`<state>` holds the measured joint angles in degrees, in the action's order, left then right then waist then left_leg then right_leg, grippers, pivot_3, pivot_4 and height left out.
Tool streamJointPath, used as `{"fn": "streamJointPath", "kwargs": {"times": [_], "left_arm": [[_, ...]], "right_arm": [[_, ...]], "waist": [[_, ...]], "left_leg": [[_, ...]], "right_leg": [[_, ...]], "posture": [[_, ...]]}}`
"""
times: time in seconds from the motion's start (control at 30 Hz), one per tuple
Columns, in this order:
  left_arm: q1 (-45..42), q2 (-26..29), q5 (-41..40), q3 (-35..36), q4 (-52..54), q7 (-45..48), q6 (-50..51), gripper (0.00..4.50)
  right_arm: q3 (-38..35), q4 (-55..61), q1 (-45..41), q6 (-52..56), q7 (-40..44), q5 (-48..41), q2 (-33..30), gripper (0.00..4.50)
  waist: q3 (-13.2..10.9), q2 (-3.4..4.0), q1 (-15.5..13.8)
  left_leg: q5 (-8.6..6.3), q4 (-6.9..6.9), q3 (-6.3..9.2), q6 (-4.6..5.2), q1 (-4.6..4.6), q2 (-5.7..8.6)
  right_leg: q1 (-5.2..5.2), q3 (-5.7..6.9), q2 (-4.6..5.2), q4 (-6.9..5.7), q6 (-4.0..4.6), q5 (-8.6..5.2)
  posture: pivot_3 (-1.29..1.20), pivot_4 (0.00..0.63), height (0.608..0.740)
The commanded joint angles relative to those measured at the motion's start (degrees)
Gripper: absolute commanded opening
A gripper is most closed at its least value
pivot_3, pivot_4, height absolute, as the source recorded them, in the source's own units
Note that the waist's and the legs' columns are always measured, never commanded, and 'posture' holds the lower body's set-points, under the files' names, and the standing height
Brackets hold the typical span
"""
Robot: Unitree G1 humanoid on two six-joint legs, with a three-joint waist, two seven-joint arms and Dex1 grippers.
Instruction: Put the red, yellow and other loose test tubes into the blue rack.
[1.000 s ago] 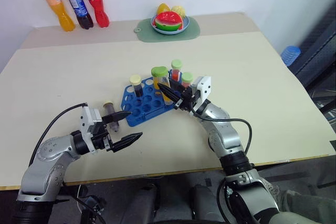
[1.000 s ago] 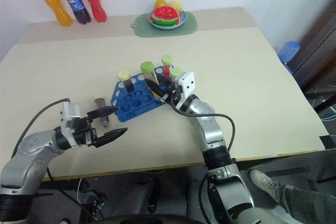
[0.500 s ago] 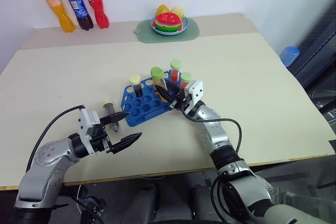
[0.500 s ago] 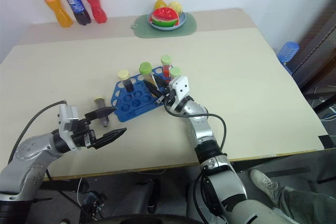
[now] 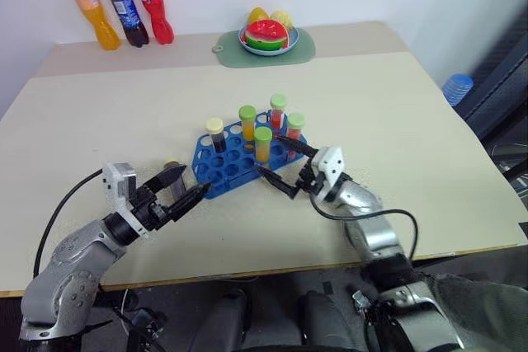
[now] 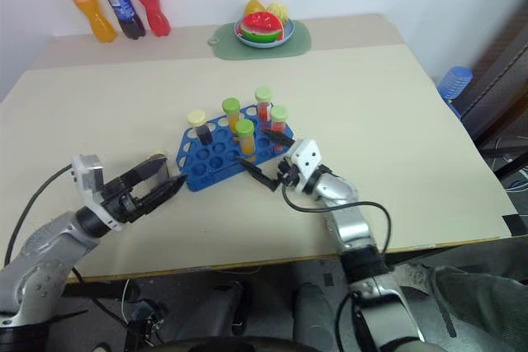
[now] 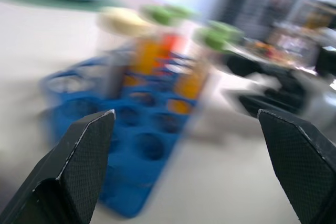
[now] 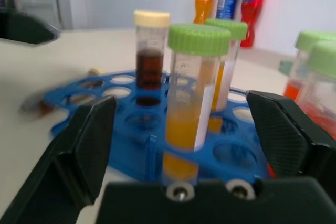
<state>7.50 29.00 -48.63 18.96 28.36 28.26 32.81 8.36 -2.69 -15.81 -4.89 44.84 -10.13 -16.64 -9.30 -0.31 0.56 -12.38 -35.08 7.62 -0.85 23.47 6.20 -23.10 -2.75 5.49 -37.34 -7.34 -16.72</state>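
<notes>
The blue rack (image 5: 233, 169) stands mid-table holding several capped tubes: a dark one with a yellow cap (image 5: 215, 134), two green-capped yellow ones (image 5: 263, 143) (image 5: 247, 122) and two green-capped red ones (image 5: 278, 112). My right gripper (image 5: 281, 164) is open just right of the rack. In its wrist view the near yellow tube (image 8: 189, 103) stands upright in a hole between the spread fingers, untouched. One loose tube (image 5: 170, 166) with a tan cap lies left of the rack, partly hidden behind my open left gripper (image 5: 182, 189), which points at the rack (image 7: 131, 145).
Three soda bottles (image 5: 115, 6) stand at the back left of the table. A plate of fruit (image 5: 267, 35) rests on a green mat at the back centre. A blue object (image 5: 456, 86) sits beyond the table's right edge.
My right gripper opened, left the green-capped yellow tube standing in the rack and drew back to the right. My left gripper swung round toward the rack.
</notes>
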Motion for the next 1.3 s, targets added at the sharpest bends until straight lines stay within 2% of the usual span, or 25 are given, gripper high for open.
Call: {"fn": "streamJointPath", "kwargs": {"times": [0.03,0.13,0.2,0.33,0.43,0.57,0.77,0.9,1.0,1.17,1.2,1.23,1.3], "left_arm": [[0.5,0.4,-7.5,6.7,7.2,-23.2,13.7,4.5],[-3.3,1.8,-19.4,9.4,5.7,-39.9,22.8,4.5],[-6.6,3.4,-31.1,8.6,2.0,-54.6,25.5,4.5],[-12.6,7.1,-47.6,3.2,-3.4,-74.0,23.8,4.5],[-16.4,9.5,-53.4,-0.7,-7.4,-80.5,22.5,4.5],[-22.2,11.5,-56.7,-6.4,-13.3,-84.9,22.5,4.5],[-31.2,10.9,-57.6,-11.7,-21.3,-85.6,22.8,4.5],[-37.2,10.1,-57.8,-16.3,-30.4,-87.3,26.4,4.5],[-39.1,10.3,-57.9,-17.4,-33.4,-89.1,28.0,3.59],[-39.7,10.6,-54.6,-18.1,-34.6,-90.1,29.8,1.03],[-39.4,10.7,-55.4,-18.2,-34.5,-90.1,30.3,0.76],[-39.0,10.9,-56.0,-18.1,-33.8,-90.1,30.7,0.75],[-36.5,12.8,-51.6,-15.9,-27.1,-83.3,30.4,0.75]], "right_arm": [[-2.4,14.5,6.1,9.1,5.9,-3.9,-10.4,4.47],[-5.1,20.4,9.1,14.3,8.5,-8.3,-16.8,4.47],[-6.9,23.0,9.6,17.0,10.6,-11.3,-19.9,4.47],[-8.8,25.7,6.6,20.3,12.5,-15.9,-22.4,4.47],[-8.7,26.4,4.3,21.4,13.1,-17.5,-22.6,4.47],[-8.5,26.5,2.6,22.0,13.3,-17.6,-23.0,4.47],[-8.8,27.2,2.6,21.9,12.7,-17.0,-23.2,4.47],[-9.5,27.9,2.9,22.1,12.0,-17.0,-23.7,4.47],[-10.3,28.4,3.2,22.4,11.7,-17.2,-24.3,4.5],[-11.1,28.8,3.7,22.9,10.8,-17.4,-24.8,4.5],[-11.0,28.8,3.8,22.9,10.7,-17.3,-24.7,4.5],[-11.0,28.7,3.9,22.8,10.5,-17.3,-24.6,4.5],[-10.9,28.7,3.9,22.7,10.0,-17.3,-24.2,4.5]], "waist": [[0.0,-0.01,-0.2],[0.0,-0.05,-0.3],[0.0,-0.05,-0.4],[0.0,-0.15,-0.9],[0.0,-0.15,-1.3],[0.0,-0.2,-1.6],[0.0,-0.22,-1.4],[0.0,-0.22,-1.4],[0.0,-0.23,-1.4],[0.0,-0.25,-1.4],[0.0,-0.24,-1.3],[0.0,-0.23,-1.3],[0.0,-0.24,-1.2]], "left_leg": [[-0.03,-0.01,0.0,0.04,0.01,0.01],[-0.03,-0.08,0.01,0.05,-0.01,0.0],[-0.02,-0.12,0.07,0.03,-0.04,-0.03],[-0.03,-0.15,0.12,0.02,-0.06,-0.01],[-0.06,-0.13,0.06,0.01,-0.06,0.0],[-0.05,-0.16,0.05,0.0,-0.05,0.04],[-0.04,-0.15,0.04,-0.01,-0.04,0.05],[-0.03,-0.15,0.04,-0.01,-0.04,0.05],[-0.03,-0.16,0.03,-0.01,-0.04,0.1],[-0.03,-0.17,0.03,-0.01,-0.04,0.09],[-0.03,-0.16,0.03,-0.01,-0.04,0.09],[-0.03,-0.15,0.03,-0.01,-0.04,0.09],[-0.03,-0.15,0.03,-0.01,-0.04,0.08]], "right_leg": [[0.04,-0.01,0.03,0.02,-0.02,-0.01],[0.35,0.02,0.01,0.03,-0.03,-0.02],[0.39,0.04,0.0,0.0,-0.03,-0.02],[0.48,0.08,0.02,0.09,-0.04,-0.02],[0.45,0.07,0.03,0.11,-0.04,-0.02],[0.46,0.07,0.04,0.11,-0.04,-0.01],[0.44,0.07,0.04,0.1,-0.04,-0.01],[0.42,0.07,0.02,0.08,-0.04,-0.01],[0.43,0.05,0.03,0.08,-0.05,-0.01],[0.43,0.05,0.06,0.07,-0.05,-0.01],[0.43,0.05,0.05,0.07,-0.05,-0.01],[0.42,0.05,0.05,0.07,-0.05,-0.01],[0.41,0.04,0.05,0.06,-0.05,-0.01]], "posture": [[0.0,0.15,0.74],[0.0,0.15,0.74],[0.0,0.15,0.74],[0.0,0.15,0.74],[0.0,0.15,0.74],[0.0,0.15,0.74],[0.0,0.15,0.74],[0.0,0.15,0.74],[0.0,0.15,0.74],[0.0,0.15,0.74],[0.0,0.15,0.74],[0.0,0.15,0.74],[0.0,0.15,0.74]]}}
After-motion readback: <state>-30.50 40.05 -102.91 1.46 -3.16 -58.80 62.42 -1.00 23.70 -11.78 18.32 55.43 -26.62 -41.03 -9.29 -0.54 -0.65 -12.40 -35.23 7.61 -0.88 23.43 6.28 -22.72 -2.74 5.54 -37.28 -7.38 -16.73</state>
